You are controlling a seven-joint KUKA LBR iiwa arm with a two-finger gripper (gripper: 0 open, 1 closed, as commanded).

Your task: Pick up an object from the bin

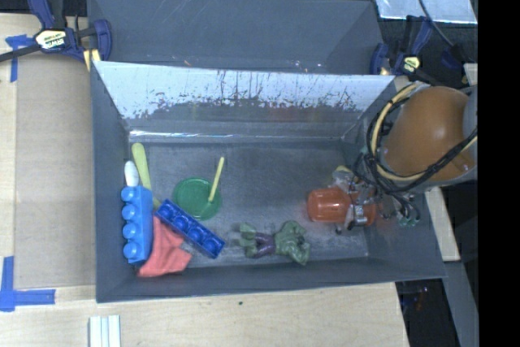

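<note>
Our end effector (355,209) sits low at the right of the grey metal bin (268,166), against a rounded orange-red object (325,206), perhaps plastic. We cannot tell how open it is. A knobbly green toy figure (292,241) lies near; a dark blue studded brick (189,227) and a pink cloth (165,256) lie well apart.

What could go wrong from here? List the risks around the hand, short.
1. The orange-red rounded thing beside the hand, on the right of the bin floor, could roll or slip away when squeezed.
2. The hand sits close to the bin's right wall; lifting might scrape it.
3. The green toy figure lies nearby and could get knocked.
</note>
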